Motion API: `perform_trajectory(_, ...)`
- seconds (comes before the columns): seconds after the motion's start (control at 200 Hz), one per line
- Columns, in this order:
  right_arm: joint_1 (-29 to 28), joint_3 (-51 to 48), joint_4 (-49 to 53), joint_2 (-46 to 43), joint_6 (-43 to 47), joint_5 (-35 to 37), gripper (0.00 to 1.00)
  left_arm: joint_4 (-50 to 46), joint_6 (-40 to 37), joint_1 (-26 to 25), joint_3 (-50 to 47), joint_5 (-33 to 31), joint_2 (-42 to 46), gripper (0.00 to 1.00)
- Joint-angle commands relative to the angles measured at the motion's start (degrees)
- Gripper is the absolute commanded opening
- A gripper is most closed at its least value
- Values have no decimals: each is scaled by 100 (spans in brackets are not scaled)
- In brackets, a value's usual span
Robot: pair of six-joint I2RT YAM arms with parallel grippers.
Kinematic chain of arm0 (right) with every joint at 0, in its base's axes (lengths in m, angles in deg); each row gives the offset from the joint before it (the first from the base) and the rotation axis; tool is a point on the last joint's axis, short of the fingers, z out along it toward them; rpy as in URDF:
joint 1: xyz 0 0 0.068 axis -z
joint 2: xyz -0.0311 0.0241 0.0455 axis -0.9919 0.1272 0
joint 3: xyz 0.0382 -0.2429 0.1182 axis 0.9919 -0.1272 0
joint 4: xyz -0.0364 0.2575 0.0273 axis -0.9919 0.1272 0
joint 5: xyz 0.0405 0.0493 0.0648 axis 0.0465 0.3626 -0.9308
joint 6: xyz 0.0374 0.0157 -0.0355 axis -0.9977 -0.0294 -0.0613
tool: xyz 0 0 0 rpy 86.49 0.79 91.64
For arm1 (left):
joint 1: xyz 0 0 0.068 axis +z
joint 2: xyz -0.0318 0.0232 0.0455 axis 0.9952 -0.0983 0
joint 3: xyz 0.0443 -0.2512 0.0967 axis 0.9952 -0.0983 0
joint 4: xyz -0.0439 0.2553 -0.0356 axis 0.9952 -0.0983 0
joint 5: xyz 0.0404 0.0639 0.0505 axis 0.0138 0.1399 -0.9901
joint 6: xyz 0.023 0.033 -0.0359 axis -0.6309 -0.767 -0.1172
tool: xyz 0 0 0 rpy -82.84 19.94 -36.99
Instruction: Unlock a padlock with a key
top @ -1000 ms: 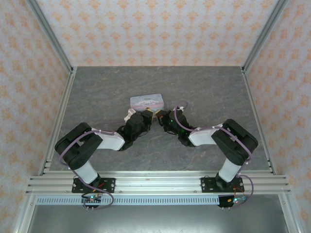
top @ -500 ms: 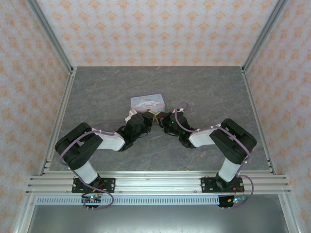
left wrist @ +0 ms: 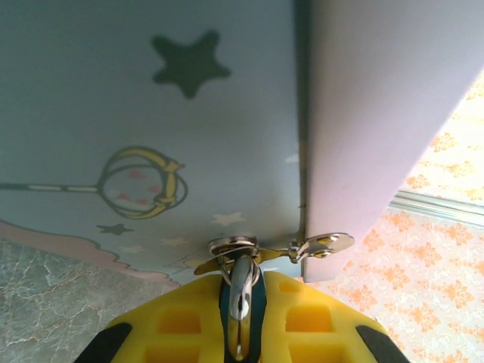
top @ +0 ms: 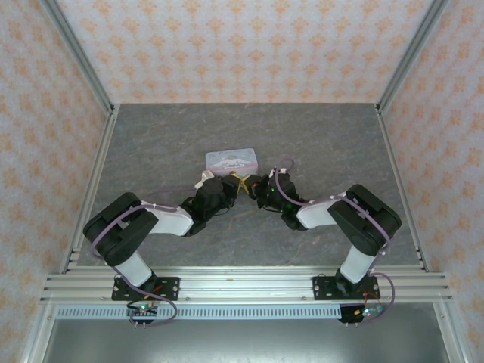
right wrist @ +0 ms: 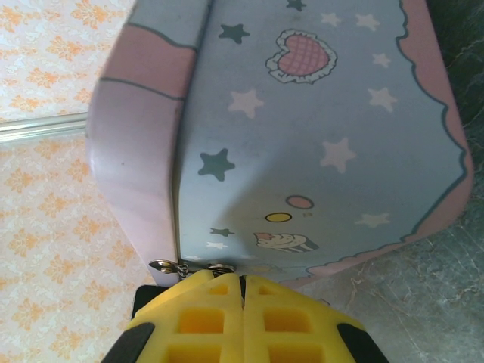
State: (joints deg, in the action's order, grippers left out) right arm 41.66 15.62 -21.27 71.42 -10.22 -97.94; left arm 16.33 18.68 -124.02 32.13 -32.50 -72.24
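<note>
Yellow left tool (left wrist: 242,306) grips padlock (left wrist: 240,281) at tin's (left wrist: 151,113) edge.

The tin (top: 231,159) stands mid-table and blocks the middle of the grey table (top: 151,144). The left gripper (top: 235,181) and right gripper (top: 248,182) meet tip to tip at its near face, leaving no passage between them. In the left wrist view the tin's wall sits right in front of the fingers. The padlock (left wrist: 242,310) is pinched between the pads, with its metal loop up at the clasp (left wrist: 231,246). Open table lies left, right and beyond the tin, up to the back wall (top: 242,53). The left arm (top: 128,227) and right arm (top: 355,219) lie low over the near half. A bare wedge lies between them, ahead of the rail (top: 242,283).
</note>
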Motion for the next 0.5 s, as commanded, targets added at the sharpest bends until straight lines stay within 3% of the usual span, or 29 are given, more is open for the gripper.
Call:
perform_trajectory(0.0,-66,63,-673,-162,-3,-385,0,124,-215,-226,68,723,154,0)
perform_trajectory(0.245,-71,224,-601,-91,-260,-593,1,230,-550,-226,39,552,-128,0)
perform_trajectory(0.325,-54,177,-533,-137,-218,-562,14,284,-610,-222,-29,491,-247,0)
perform_trajectory(0.495,39,-34,-125,-464,0,-500,54,462,-693,-187,-148,429,-506,0)
